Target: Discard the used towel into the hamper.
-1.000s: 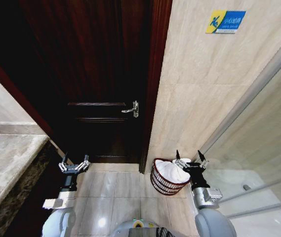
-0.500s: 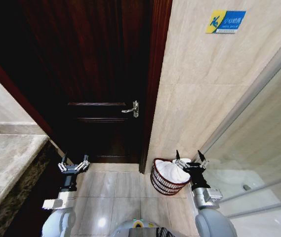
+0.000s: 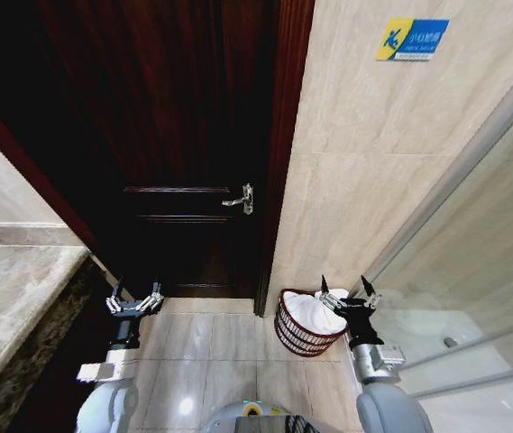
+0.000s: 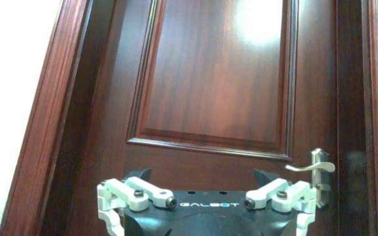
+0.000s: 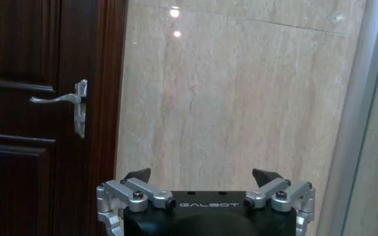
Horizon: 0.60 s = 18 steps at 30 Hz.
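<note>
**Right gripper empty beside the hamper; towel already inside**

Right gripper (image 3: 346,287) is your nearer tool: its fingers stand spread with nothing between them, well above the hamper's rim and just to the robot's right of it. In the right wrist view the same gripper (image 5: 202,178) faces the marble wall (image 5: 241,98), not the basket.

Left gripper (image 3: 135,298) is parked well apart, fingers likewise spread and empty, facing the dark wooden door (image 4: 222,73).

Beyond the right fingertips, the hamper (image 3: 303,330) stands on the floor tiles against the wall, beside the door frame. A white towel (image 3: 317,311) lies bunched inside it, heaped to the rim with no evident long axis.

Judgement: the discard looks complete; you have nothing left to carry.
</note>
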Motion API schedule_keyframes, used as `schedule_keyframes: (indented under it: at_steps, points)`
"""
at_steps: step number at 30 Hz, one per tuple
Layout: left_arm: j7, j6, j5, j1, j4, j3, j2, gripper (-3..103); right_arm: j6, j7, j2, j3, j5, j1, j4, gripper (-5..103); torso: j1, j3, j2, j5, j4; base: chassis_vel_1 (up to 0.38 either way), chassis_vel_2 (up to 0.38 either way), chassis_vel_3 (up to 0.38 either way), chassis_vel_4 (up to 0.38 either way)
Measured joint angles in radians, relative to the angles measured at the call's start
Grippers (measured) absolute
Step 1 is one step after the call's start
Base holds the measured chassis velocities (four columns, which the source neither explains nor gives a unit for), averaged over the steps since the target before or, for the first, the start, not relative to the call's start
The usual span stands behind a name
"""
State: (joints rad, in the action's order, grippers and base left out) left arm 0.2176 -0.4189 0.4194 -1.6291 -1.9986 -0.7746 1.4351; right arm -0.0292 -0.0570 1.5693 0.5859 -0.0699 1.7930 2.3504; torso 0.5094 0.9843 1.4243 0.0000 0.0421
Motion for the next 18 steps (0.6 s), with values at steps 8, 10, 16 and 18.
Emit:
schedule_keyframes:
  at_steps: [8,10,16,18]
  points:
    - [0.001,0.003,-0.009,-0.001,-0.002,0.004,0.001,100,0.01,-0.002,0.001,0.0,-0.002,0.01,0.0,100,0.0,0.0,0.0,0.0,0.0001,0.027,-0.029,-0.025,0.023]
    - [0.002,0.004,-0.018,-0.001,-0.001,0.005,0.002,100,0.011,-0.003,0.001,0.0,-0.002,0.01,0.0,100,0.0,0.0,0.0,0.0,0.0,0.014,-0.034,-0.023,0.022]
    - [0.005,0.012,-0.03,0.0,-0.002,0.005,0.003,100,0.009,-0.003,0.001,0.0,-0.003,0.005,0.0,100,0.0,0.0,0.0,0.0001,0.0002,0.01,-0.023,-0.016,0.011]
    - [0.005,0.012,-0.031,0.0,-0.002,0.005,0.003,100,0.008,-0.003,0.001,0.0,-0.003,0.004,0.0,100,0.0,0.0,0.0,0.0001,0.0002,0.0,0.0,0.0,0.0]
